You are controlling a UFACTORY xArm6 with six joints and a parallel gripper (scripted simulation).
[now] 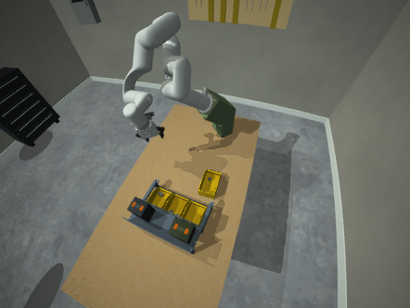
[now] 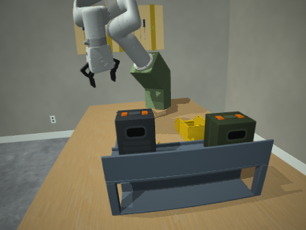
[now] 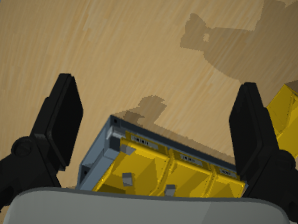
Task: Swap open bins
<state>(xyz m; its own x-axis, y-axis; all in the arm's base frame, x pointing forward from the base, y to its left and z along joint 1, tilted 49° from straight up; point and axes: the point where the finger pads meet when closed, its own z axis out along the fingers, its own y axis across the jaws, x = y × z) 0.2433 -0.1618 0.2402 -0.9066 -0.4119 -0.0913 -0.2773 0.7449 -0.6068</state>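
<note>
My gripper [image 1: 155, 137] [image 2: 103, 83] [image 3: 156, 95] is open and empty, high above the table, away from every bin. The blue-grey shelf [image 1: 161, 221] [image 2: 188, 163] [image 3: 95, 156] holds three yellow bins side by side. In the top view, the left bin [image 1: 159, 198] [image 3: 145, 162] and the middle bin [image 1: 178, 203] [image 3: 192, 178] each hold a grey part. The right bin [image 1: 196, 212] [image 3: 227, 189] shows no part. A separate yellow bin [image 1: 207, 186] [image 2: 194, 132] [image 3: 286, 114] stands on the table beside the shelf, with a small dark part inside visible in the top view.
A dark grey case [image 1: 139, 209] [image 2: 135, 133] and a green case [image 1: 181, 230] [image 2: 230, 129] stand on top of the shelf, near its rear. The arm's green base [image 1: 222, 116] [image 2: 157, 86] is at the far end of the wooden table [image 1: 139, 260] [image 2: 66, 180].
</note>
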